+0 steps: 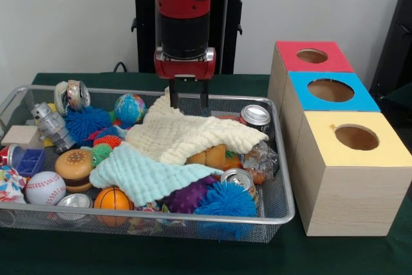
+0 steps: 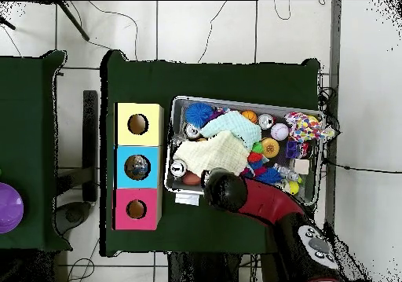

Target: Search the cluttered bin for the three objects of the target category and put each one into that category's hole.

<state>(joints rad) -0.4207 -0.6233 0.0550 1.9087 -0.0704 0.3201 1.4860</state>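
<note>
Cream cloth point(image 1: 193, 134): soft, light, limp; likely to drape and drag whatever lies under it. Best taken at a raised fold near the far edge, right under the fingertips, rather than in the flat middle.
Mint cloth point(image 1: 145, 175): same soft knit, lying nearer the front rim and lower than the cream one, partly tucked beneath it. Probably lifts with a pinch on any ridge.
Target category: not stated in what shows; cannot tell which three things count. Cloths cover the middle of the wire bin point(image 1: 283, 214), so more may be hidden underneath.
Gripper point(image 1: 188, 101): fingers fully open, nothing between them, tips just at the far edge of the cream cloth; touching or a hair above, cannot tell. In the overhead view the arm hides it.
Cans: silver-lidded can point(image 1: 255, 116) to the gripper's side toward the boxes, second can point(image 1: 235, 180) well forward of it. Stiff, smooth, likely slippery; grip across the body.
Balls: globe ball point(image 1: 129, 108) just beside the gripper on the side away from the boxes, baseball point(image 1: 45, 188) and mini basketball point(image 1: 112, 198) far forward. Round, prone to roll.
Spiky blue ball point(image 1: 225, 201): squashy, easy to pinch.
Holes: red box point(image 1: 313, 56), blue box point(image 1: 331, 90), yellow box point(image 1: 356, 137), all outside the bin, off to the can side.
</note>
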